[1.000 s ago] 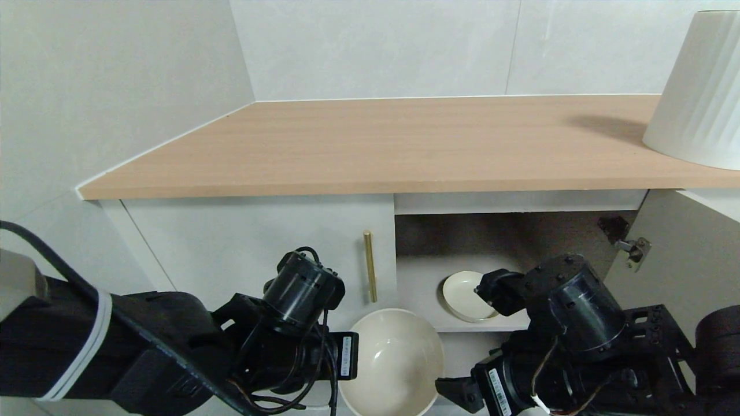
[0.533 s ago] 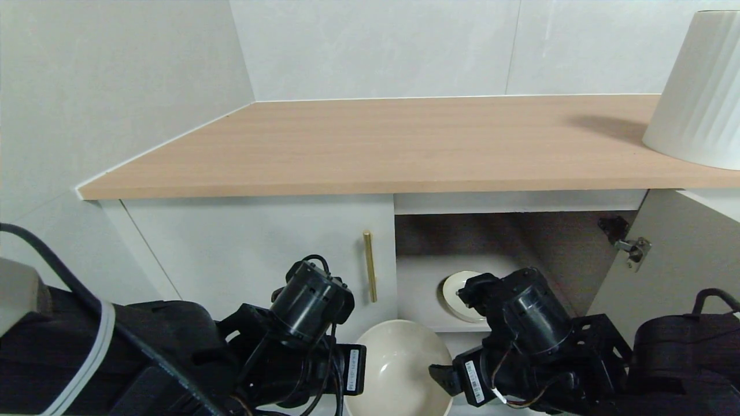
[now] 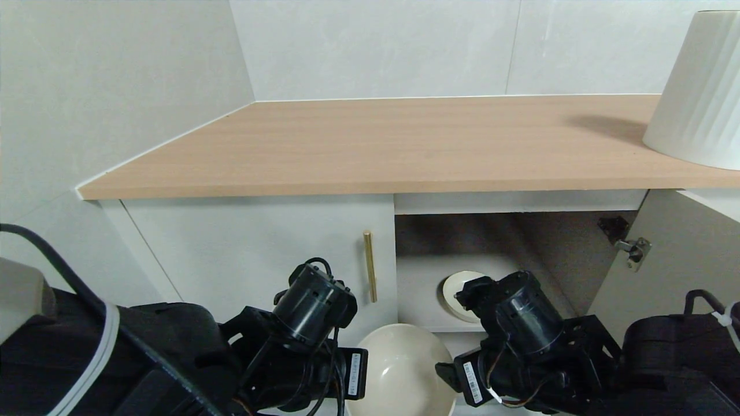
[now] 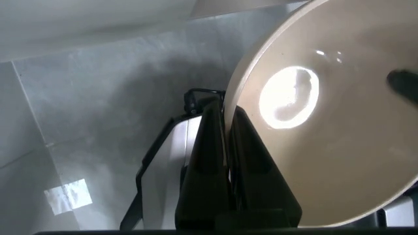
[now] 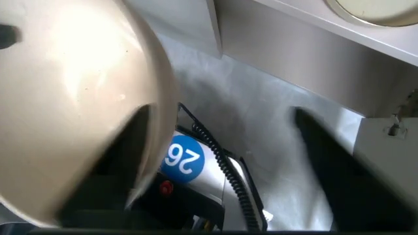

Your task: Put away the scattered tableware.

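Observation:
A cream bowl [image 3: 399,370] hangs in front of the cabinet, below the open compartment. My left gripper [image 4: 225,156] is shut on the bowl's [image 4: 326,117] rim, one finger inside and one outside. My right gripper [image 5: 228,176] is open at the bowl's [image 5: 72,98] right side, with one finger [image 5: 130,156] close to the rim and the other finger [image 5: 333,163] well apart. A small cream plate [image 3: 457,289] lies on the shelf inside the open compartment, partly hidden by my right wrist; its edge also shows in the right wrist view [image 5: 379,8].
The cabinet's left door [image 3: 260,254] is closed and carries a brass handle [image 3: 369,266]. The right door [image 3: 665,266] stands open on its hinge [image 3: 633,251]. A white ribbed lampshade [image 3: 694,92] stands on the wooden countertop [image 3: 404,144] at the far right.
My right arm has moved down and left, closer to the bowl, covering more of the plate. My left arm and the bowl have sunk slightly.

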### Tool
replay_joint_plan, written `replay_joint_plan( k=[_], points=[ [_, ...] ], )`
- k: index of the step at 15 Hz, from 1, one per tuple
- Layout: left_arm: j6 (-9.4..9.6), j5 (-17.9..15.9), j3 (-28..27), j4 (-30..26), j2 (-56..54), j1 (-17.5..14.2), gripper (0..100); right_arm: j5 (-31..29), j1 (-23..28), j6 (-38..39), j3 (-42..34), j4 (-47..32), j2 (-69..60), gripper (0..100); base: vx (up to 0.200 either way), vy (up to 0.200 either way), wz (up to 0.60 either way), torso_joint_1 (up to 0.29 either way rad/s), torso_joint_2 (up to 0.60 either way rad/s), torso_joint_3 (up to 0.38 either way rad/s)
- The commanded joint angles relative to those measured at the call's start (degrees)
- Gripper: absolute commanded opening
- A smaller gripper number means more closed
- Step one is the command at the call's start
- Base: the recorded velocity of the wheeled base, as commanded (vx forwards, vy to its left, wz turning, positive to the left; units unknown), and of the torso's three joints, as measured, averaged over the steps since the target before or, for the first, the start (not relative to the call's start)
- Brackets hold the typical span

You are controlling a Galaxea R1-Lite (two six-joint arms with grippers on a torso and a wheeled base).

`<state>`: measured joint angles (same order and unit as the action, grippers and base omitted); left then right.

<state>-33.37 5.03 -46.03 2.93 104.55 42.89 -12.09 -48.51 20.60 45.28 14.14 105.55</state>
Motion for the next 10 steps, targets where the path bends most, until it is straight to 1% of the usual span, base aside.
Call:
replay_joint_plan(
  k=[1,10],
  points=[
    [-0.03,0.1,0.0,0.0,0.0,0.0,0,0.0,0.0,0.0,0.1,-0.1,0.3,0,0.0,0.0,0.0,0.0,0.0,0.0],
    [-0.03,0.1,0.0,0.0,-0.1,0.0,0,0.0,0.0,0.0,0.0,-0.2,0.4,0,0.0,0.0,0.0,0.0,0.0,0.0]
  ],
)
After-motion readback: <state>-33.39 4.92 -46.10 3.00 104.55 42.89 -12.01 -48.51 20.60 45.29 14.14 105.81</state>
